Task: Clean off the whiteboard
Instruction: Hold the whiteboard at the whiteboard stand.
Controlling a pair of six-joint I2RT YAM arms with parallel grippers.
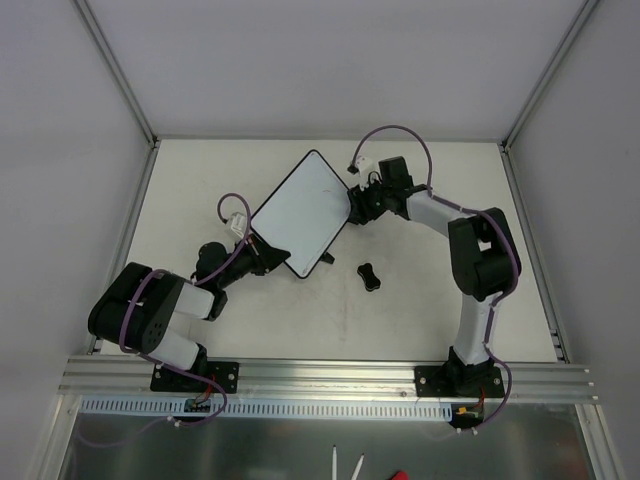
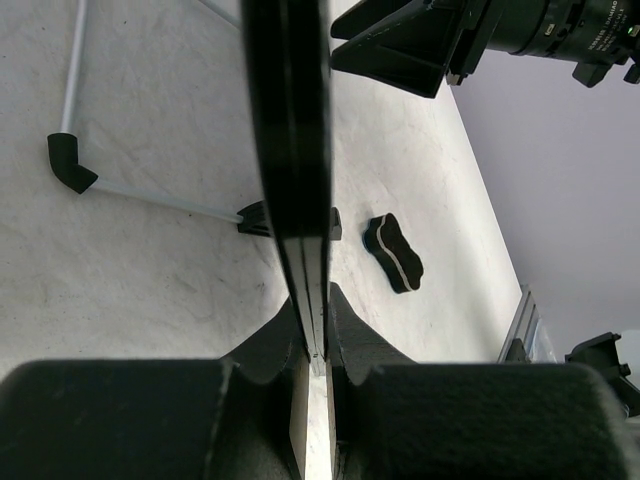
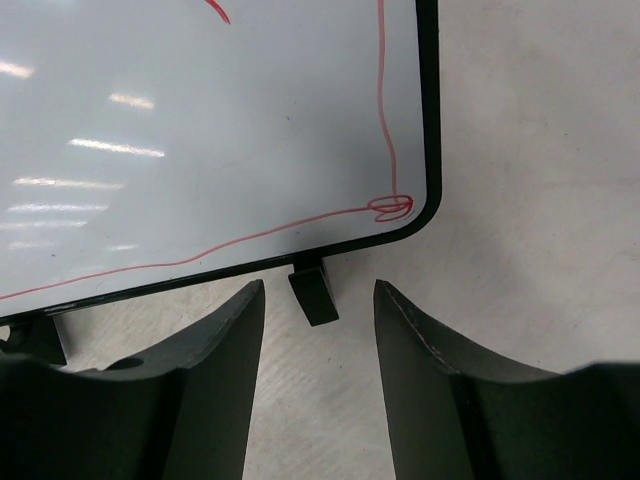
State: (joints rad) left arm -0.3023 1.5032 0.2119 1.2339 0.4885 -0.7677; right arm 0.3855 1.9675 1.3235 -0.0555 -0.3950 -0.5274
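The whiteboard (image 1: pixel 300 205) lies turned like a diamond at mid-table, white with a thin black rim. My left gripper (image 1: pixel 267 249) is shut on its near-left edge; in the left wrist view the rim (image 2: pixel 290 130) runs edge-on into the clamped jaws (image 2: pixel 318 335). My right gripper (image 1: pixel 352 208) stands open at the board's right corner. The right wrist view shows red lines (image 3: pixel 380 120) along the board (image 3: pixel 200 140) and a black foot (image 3: pixel 313 293) between the spread fingertips (image 3: pixel 320 300), touching neither. The black bone-shaped eraser (image 1: pixel 370 274) (image 2: pixel 393 252) lies loose on the table.
The table (image 1: pixel 430 310) is pale and is walled by grey panels with aluminium posts (image 1: pixel 120 70). A metal rail (image 1: pixel 330 375) along the near edge carries both arm bases. The right arm's elbow (image 1: pixel 485 255) rises right of the eraser.
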